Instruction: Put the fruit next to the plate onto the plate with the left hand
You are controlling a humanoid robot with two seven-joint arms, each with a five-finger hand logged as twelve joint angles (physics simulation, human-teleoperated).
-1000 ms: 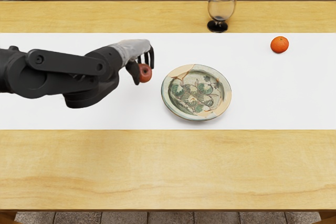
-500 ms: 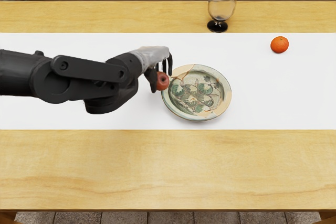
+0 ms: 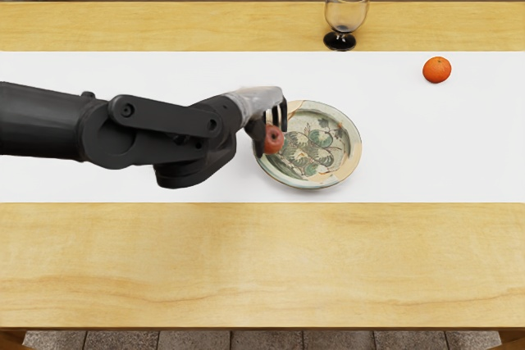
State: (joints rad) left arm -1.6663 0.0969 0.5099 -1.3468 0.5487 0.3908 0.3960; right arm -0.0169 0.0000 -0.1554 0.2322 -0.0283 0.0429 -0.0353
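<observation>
A small red apple (image 3: pixel 273 139) is held in my left hand (image 3: pixel 267 123), whose fingers are curled around it. The dark left arm reaches in from the picture's left edge. The hand and apple hang over the left rim of the patterned green and cream plate (image 3: pixel 328 153), which lies on the white runner in the middle of the table. The apple is above the plate's left part; whether it touches the plate I cannot tell. My right arm does not show.
An orange (image 3: pixel 436 70) lies on the runner at the far right. A wine glass (image 3: pixel 344 14) stands on the wooden table behind the plate. A brick wall runs along the back edge.
My left arm has stretched to the right with the apple, from well left of the plate to over its left rim. The plate, orange and glass have stayed put.
</observation>
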